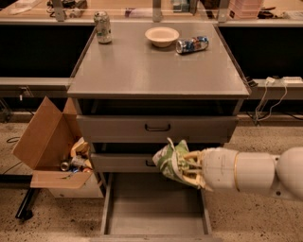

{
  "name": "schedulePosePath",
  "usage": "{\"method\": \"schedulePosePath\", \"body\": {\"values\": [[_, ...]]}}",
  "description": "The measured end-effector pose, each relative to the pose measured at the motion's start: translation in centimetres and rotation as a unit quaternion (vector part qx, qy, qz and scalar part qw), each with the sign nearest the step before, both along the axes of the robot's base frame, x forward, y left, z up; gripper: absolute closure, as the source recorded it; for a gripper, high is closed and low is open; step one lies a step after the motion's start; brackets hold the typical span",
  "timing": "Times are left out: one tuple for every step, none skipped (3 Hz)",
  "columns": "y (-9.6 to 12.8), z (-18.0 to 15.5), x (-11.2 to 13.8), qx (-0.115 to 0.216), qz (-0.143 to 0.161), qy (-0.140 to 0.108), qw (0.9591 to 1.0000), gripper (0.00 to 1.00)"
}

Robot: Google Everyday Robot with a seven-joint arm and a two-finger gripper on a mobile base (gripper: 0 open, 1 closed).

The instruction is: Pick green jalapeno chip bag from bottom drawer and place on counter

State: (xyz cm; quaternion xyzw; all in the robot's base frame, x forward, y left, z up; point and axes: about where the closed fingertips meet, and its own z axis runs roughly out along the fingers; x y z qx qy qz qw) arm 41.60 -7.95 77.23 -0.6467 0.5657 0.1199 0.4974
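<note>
Your gripper's fingers (193, 157) are closed on the bag (166, 158), pinching its right side so the green foil bunches out to the left of them. The gripper (183, 166) hangs in the air in front of the cabinet, level with the middle drawer (120, 162), and the thick white arm (251, 171) runs off to the right edge of the view.

The bag is clear of every surface: it sits above the open bottom drawer (142, 208) and covers the middle drawer's handle. You can see white and yellow patches on the green foil, but its print is too small to read.

The bottom drawer is pulled out towards you, showing a flat grey floor between thin side walls. The top drawer (157, 127) is shut, with a black handle at its centre.

On the counter (156, 71) there is a pale bowl (162, 36) near the back, a blue-and-silver can (192, 45) lying on its side just to the right of the bowl, and an upright can (102, 27) at the back left corner. Neither can's label is readable.

To the left of the cabinet an open cardboard box (45, 142) holds mixed litter. The floor (255, 217) is speckled. A tan bench (123, 10) runs along the back, and white cables (277, 92) hang at the right.
</note>
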Motion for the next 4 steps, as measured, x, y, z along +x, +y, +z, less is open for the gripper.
{"method": "schedulePosePath", "body": {"values": [[0.1, 8.4, 2.4, -0.008, -0.024, -0.054, 0.9983, 1.0], [0.1, 8.4, 2.4, -0.008, -0.024, -0.054, 0.9983, 1.0], [0.8, 9.6, 4.4, -0.012, -0.018, -0.059, 0.998, 1.0], [2.0, 13.7, 9.6, -0.015, -0.016, -0.081, 0.9964, 1.0]]}}
